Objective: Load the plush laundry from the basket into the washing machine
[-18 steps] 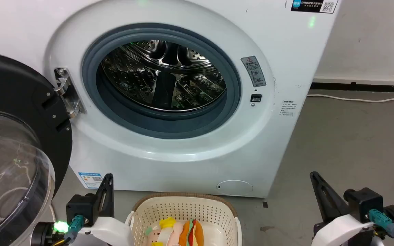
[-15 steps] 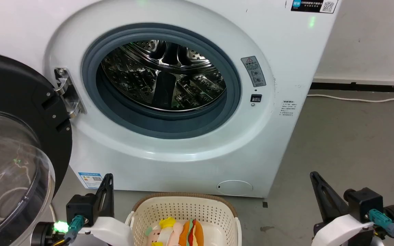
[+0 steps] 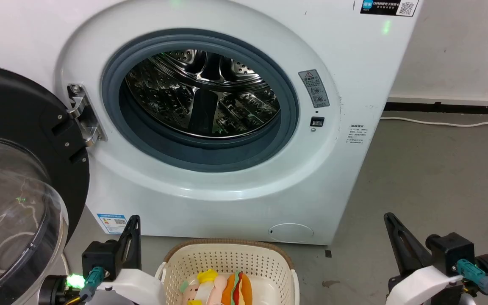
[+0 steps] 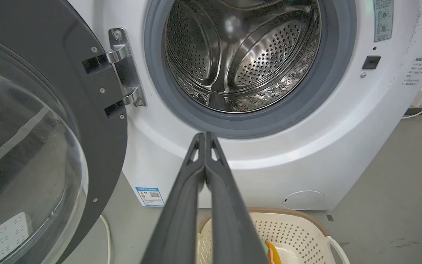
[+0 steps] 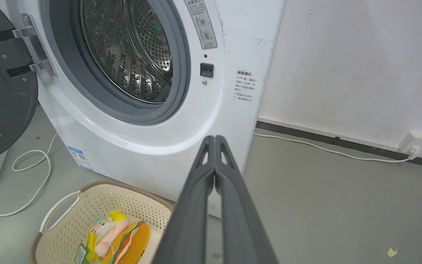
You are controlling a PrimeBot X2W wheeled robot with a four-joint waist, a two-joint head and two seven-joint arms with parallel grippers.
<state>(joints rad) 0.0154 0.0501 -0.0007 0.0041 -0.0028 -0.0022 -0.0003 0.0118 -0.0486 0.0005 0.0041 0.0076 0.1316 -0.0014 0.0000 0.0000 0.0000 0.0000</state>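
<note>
Two sets of dark fingers are both shut tight, with nothing in them. The left fingers [image 4: 181, 205] point up just left of the basket [image 3: 227, 243]. The right fingers [image 5: 196, 205] point up well off to its right, over the grey floor [image 3: 430, 178]. The plush laundry [image 3: 223, 291], an orange burger toy and a pale pink toy with yellow bits, lies inside the basket. The basket sits on the floor near the front of the washing machine [image 3: 227, 199]. Its round door [image 3: 19, 127] hangs wide open on the left, and the shiny drum [image 3: 201, 93] shows through the grey ring.
</note>
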